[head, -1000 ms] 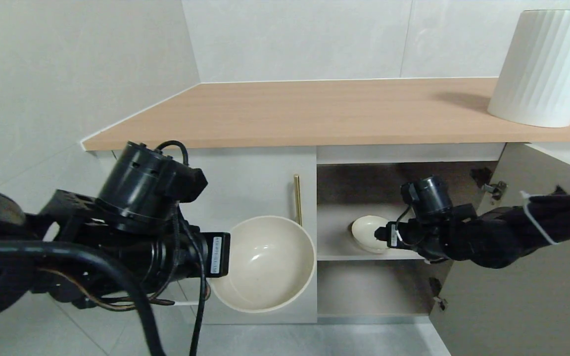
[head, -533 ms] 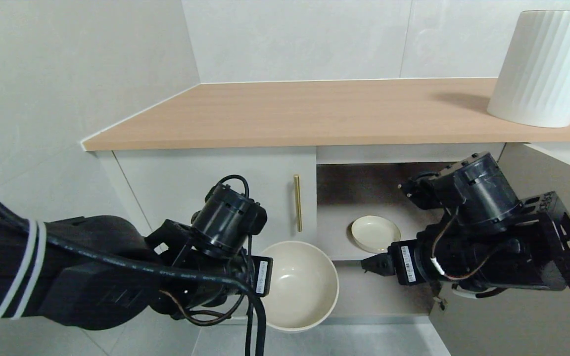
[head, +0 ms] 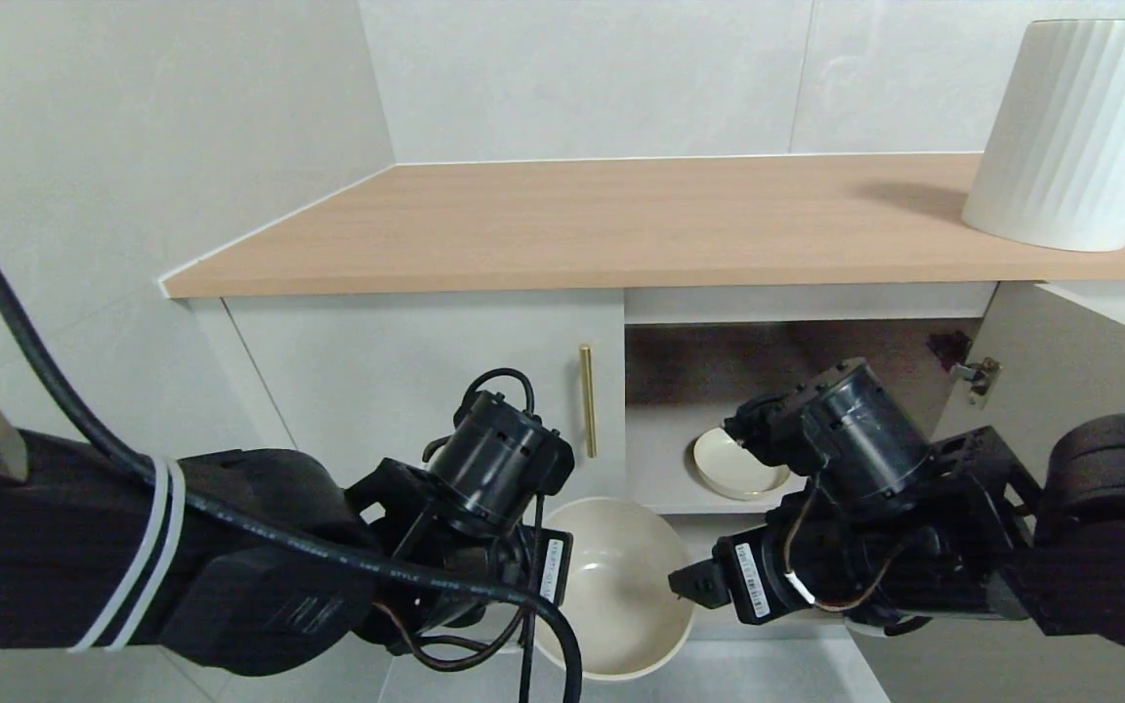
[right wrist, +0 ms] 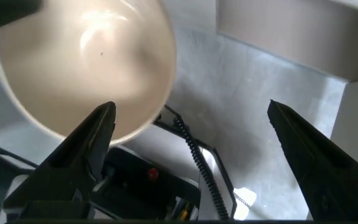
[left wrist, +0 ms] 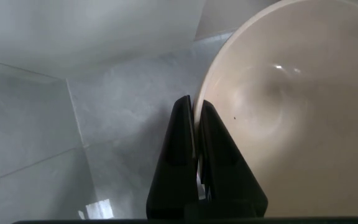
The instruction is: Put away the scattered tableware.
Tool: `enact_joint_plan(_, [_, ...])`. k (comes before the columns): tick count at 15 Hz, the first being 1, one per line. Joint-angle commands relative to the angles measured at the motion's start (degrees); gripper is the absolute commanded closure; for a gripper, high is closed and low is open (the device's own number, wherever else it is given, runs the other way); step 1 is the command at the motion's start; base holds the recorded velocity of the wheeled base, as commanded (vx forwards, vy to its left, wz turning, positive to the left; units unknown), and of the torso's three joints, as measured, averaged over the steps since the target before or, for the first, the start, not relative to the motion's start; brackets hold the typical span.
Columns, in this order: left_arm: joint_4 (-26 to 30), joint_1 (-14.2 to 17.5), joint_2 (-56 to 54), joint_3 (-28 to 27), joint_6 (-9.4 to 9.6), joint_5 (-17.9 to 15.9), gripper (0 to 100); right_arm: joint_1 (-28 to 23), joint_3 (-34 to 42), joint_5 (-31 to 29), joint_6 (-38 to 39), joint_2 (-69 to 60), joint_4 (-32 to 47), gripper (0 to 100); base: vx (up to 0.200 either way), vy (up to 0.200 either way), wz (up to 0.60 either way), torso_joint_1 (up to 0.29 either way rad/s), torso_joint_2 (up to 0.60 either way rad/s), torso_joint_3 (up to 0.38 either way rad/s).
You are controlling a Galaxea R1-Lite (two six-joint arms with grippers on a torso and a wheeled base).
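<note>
Left arm comes in low from the left, forearm approx. level, wrist turned so the left gripper (head: 559,571) points right, toward the cupboard front. Its fingers (left wrist: 180,143) are pressed onto the rim of a large cream ceramic bowl (head: 621,586), one inside the wall and one outside, w/ the rim pinched btwn them. The bowl hangs in the air off that grip, low down, in front of the cupboard's bottom part and above the grey tiled floor (head: 787,674). Its opening tilts up toward the head cam.

Right arm comes in from the opposite side, forearm also approx. level, its bulk in front of the open white cupboard door (head: 1061,371). The right gripper (head: 685,584) points left at the bowl's right rim. Its fingers (right wrist: 86,155) are spread wide. One fingertip sits just beside the rim; can't tell if it touches.

Behind the right wrist a small cream round plate (head: 729,469) lies flat on the shelf (head: 660,478) of the open compartment, partly hidden by the wrist. Left of that is a closed white door w/ a slim brass bar handle (head: 586,400). A light wooden countertop (head: 621,225) runs above, w/ a tall white ribbed cylinder (head: 1070,137) standing at its right end.
</note>
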Motion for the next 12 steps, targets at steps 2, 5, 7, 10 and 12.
enact_joint_plan(2, [0.02,-1.70,0.03,0.25,0.00,1.11,100,0.16,-0.60,-0.12,0.74,5.27,-2.08,0,0.000,0.000,0.00,0.000,0.00,0.000])
enact_joint_plan(5, [0.02,-1.87,-0.24,0.34,0.00,1.11,100,0.16,-0.60,-0.21,2.06,6.15,-4.54,0,0.000,0.000,0.00,0.000,0.00,0.000])
enact_joint_plan(7, [0.02,-2.05,-0.33,0.34,-0.09,1.11,100,0.16,-0.77,-0.30,2.14,6.77,-5.33,0,0.000,0.000,0.00,0.000,0.00,0.000])
enact_joint_plan(10, [0.02,-2.14,-0.41,0.34,-0.09,1.11,100,0.07,-1.12,-0.30,3.20,7.56,-5.77,100,0.000,0.000,0.00,0.000,0.00,0.000])
enact_joint_plan(12, [0.02,-2.22,-0.41,0.34,-0.09,1.11,100,0.07,-1.65,-0.30,3.38,7.74,-5.77,100,0.000,0.000,0.00,0.000,0.00,0.000])
